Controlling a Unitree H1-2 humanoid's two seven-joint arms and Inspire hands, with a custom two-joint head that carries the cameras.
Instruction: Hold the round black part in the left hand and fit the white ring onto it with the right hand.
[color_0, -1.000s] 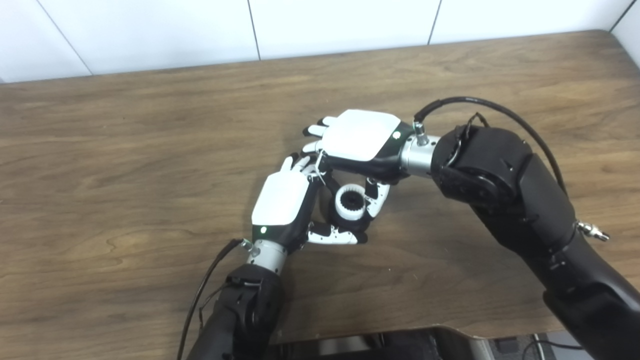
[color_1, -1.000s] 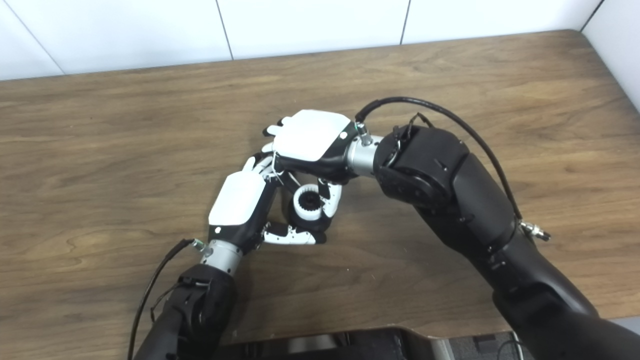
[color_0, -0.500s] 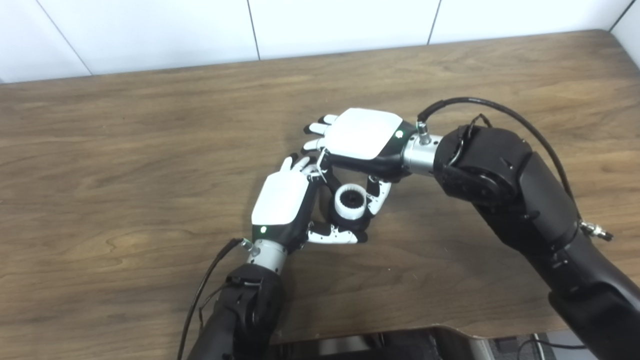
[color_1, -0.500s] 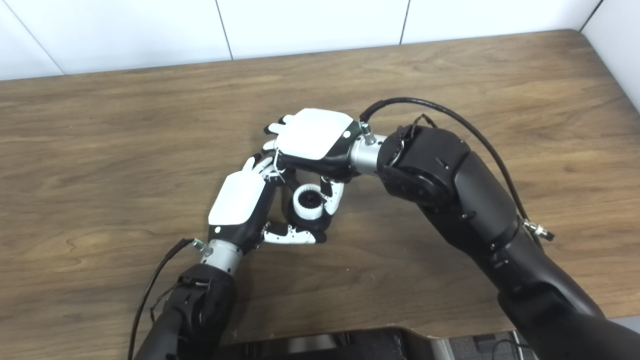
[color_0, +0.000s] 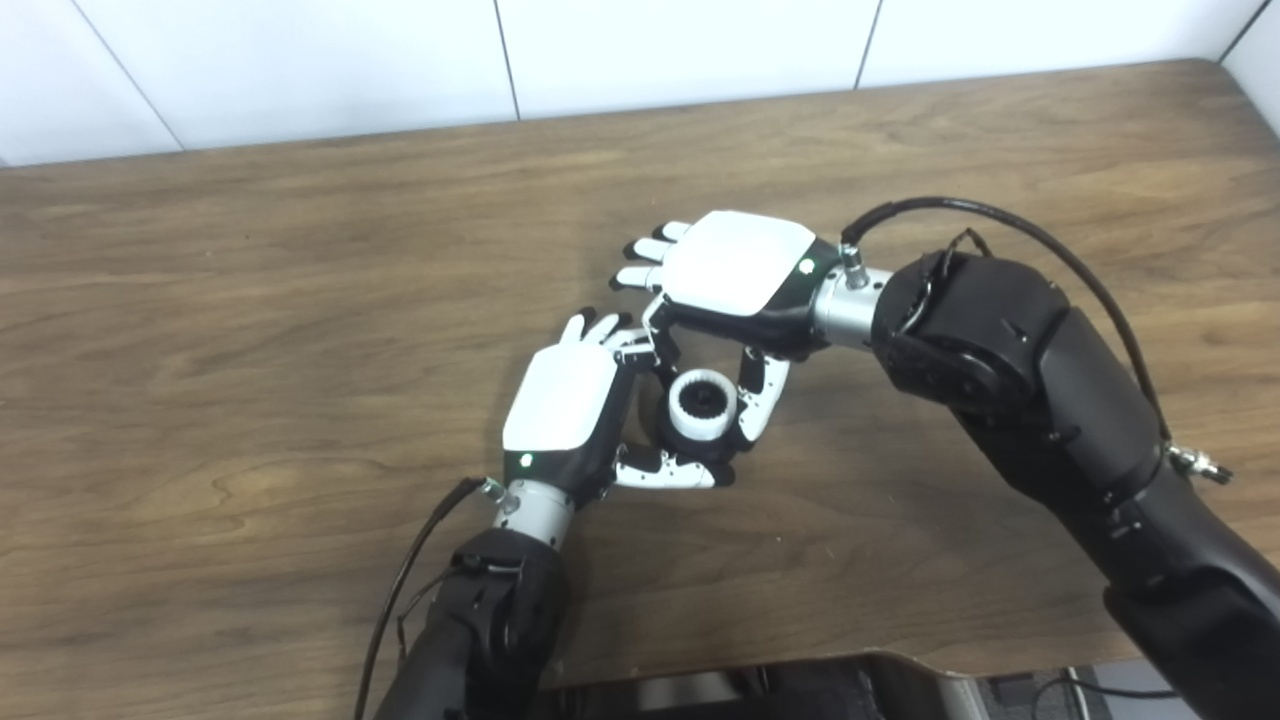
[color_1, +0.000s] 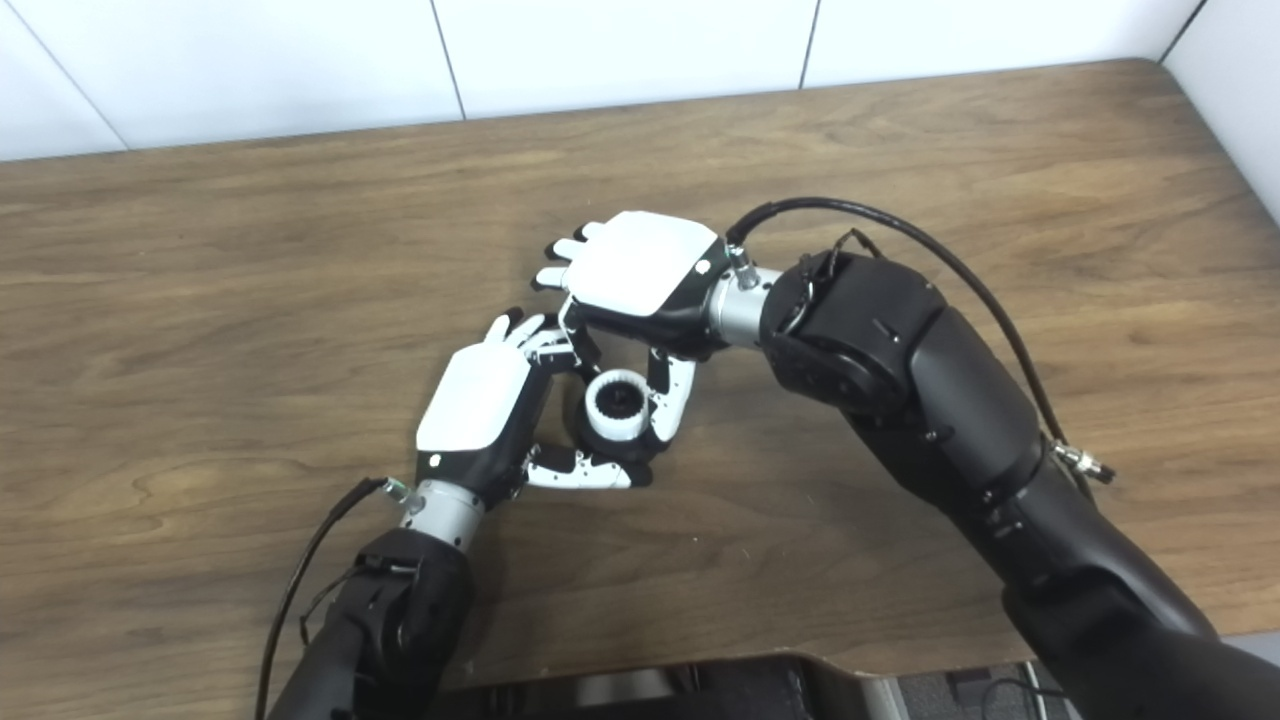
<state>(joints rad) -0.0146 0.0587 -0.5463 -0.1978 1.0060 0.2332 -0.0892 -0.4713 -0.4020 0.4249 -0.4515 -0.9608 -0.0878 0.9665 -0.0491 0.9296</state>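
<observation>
left eye view: the left hand (color_0: 565, 405) curls around the round black part (color_0: 692, 450), thumb beneath it. the white ring (color_0: 702, 404), toothed inside, sits on top. the right hand (color_0: 735, 275) hovers palm-down above, fingers spread, thumb apparently touching the ring.

right eye view: the wooden bench (color_1: 200, 300) is under both arms; a black cable (color_1: 900, 235) loops over the right wrist.

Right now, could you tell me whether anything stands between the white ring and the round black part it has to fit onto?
Nothing visible does. The white ring already sits on top of the round black part, which the left robot hand cups. The right robot hand is beside the ring, its thumb against the ring's right side.
</observation>
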